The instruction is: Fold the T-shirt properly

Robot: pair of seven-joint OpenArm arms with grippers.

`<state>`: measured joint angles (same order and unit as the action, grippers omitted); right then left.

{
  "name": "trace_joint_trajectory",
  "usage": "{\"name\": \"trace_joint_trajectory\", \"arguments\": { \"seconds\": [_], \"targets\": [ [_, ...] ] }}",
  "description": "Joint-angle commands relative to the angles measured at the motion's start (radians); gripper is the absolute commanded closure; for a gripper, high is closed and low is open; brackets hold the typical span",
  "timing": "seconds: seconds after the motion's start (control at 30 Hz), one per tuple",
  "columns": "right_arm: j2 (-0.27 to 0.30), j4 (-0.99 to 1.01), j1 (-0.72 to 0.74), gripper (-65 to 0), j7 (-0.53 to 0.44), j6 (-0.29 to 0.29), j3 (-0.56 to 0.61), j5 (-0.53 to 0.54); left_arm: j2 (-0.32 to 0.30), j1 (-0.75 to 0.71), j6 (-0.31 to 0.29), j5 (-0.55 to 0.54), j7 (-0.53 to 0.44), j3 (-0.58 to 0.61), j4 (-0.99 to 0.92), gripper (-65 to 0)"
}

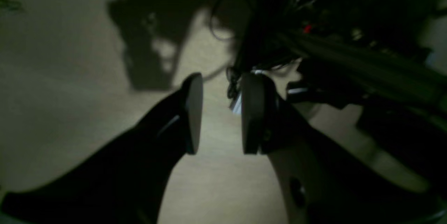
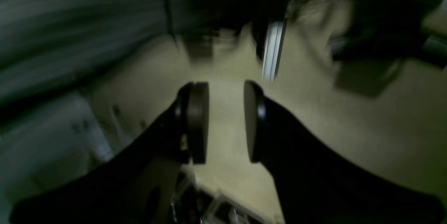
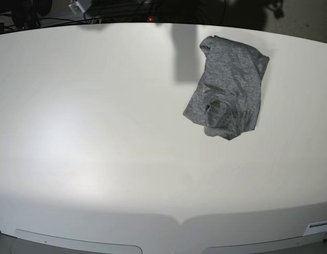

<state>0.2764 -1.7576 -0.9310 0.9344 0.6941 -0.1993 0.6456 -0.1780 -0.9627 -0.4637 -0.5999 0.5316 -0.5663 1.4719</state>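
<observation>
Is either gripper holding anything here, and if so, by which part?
Nothing is held. The left gripper and right gripper are both open and empty; the T-shirt lies crumpled on the table.

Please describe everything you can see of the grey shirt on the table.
The shirt is heather-grey, of thin, soft-looking knit fabric with no print visible. It lies crumpled in an irregular bunch, layers overlapping, not folded neatly. It rests on the white table, on the far right part in the base view. Only the table touches it; no end effector is near.

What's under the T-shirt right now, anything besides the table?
The T-shirt lies crumpled on the bare white table, and only tabletop shows around its edges. Its bunched folds cover whatever is beneath, so anything hidden there cannot be seen.
</observation>
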Motion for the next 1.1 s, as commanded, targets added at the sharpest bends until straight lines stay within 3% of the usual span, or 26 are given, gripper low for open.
{"name": "trace_joint_trajectory", "arguments": {
  "seconds": [0.0,0.1,0.17,0.3,0.4,0.53,0.73,0.83,1.07],
  "targets": [
    [0.025,0.046,-0.005,-18.0,-0.038,0.004,0.045,-0.032,-0.009,0.017,-0.014,0.024,-0.046,0.016,-0.066,-18.0],
    [0.067,0.234,0.052,-18.0,-0.111,0.004,0.211,-0.181,-0.016,0.108,-0.016,0.159,-0.072,0.085,-0.27,-18.0],
    [0.1,0.356,0.109,-18.0,-0.17,0.004,0.319,-0.25,-0.026,0.153,-0.016,0.193,-0.136,0.132,-0.385,-18.0],
    [0.17,0.546,0.239,-18.0,-0.254,0.004,0.408,-0.213,-0.025,0.223,-0.015,0.243,-0.38,0.188,-0.563,-18.0],
    [0.181,0.676,0.343,-18.0,-0.298,0.004,0.428,-0.25,-0.024,0.284,-0.004,0.301,-0.452,0.198,-0.657,-18.0],
    [0.153,0.846,0.471,-18.0,-0.508,-0.014,0.429,-0.25,-0.022,0.378,0.079,0.349,-0.552,0.198,-0.771,-18.0],
    [0.059,1.073,0.594,-18.0,-0.704,-0.232,0.429,-0.415,-0.021,0.496,0.097,0.35,-0.555,0.198,-0.916,-18.0],
    [0.048,1.132,0.618,-18.0,-0.729,-0.273,0.429,-0.436,-0.022,0.511,0.098,0.35,-0.555,0.198,-0.944,-18.0],
    [0.048,1.133,0.618,-18.0,-0.731,-0.273,0.429,-0.433,-0.022,0.511,0.098,0.349,-0.591,0.198,-0.944,-18.0]
  ]
}}
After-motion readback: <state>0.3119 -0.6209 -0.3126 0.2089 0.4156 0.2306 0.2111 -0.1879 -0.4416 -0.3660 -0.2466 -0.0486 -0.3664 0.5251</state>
